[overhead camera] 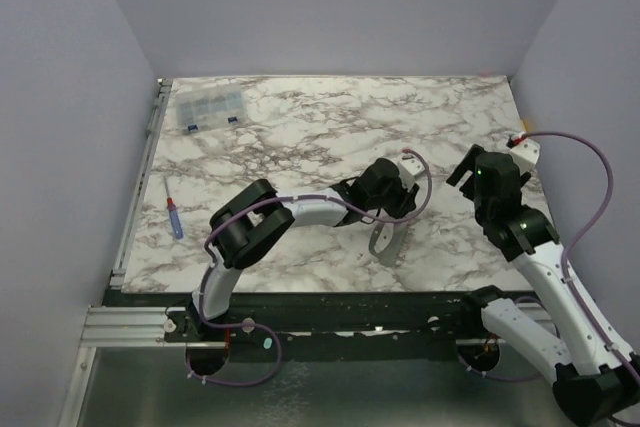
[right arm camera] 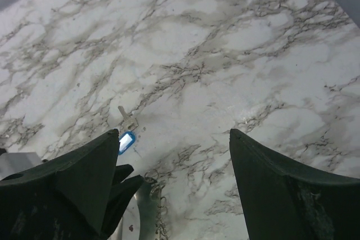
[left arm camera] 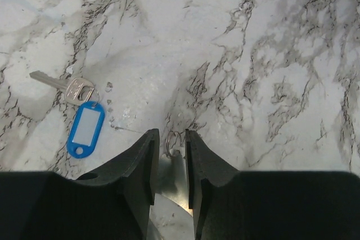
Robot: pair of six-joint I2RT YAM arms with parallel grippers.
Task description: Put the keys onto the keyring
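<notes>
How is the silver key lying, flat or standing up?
Flat. The key lies on the table, beside the blue tag.

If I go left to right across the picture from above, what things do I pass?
screwdriver → box → left gripper → right gripper

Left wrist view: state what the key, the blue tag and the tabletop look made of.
The key: likely metal, from its silvery, shiny blade and head. The blue tag: probably plastic, a smooth glossy blue frame around a white label. The tabletop: marble-patterned, white with grey veins, a soft sheen; real stone or a printed laminate cannot be told.
</notes>
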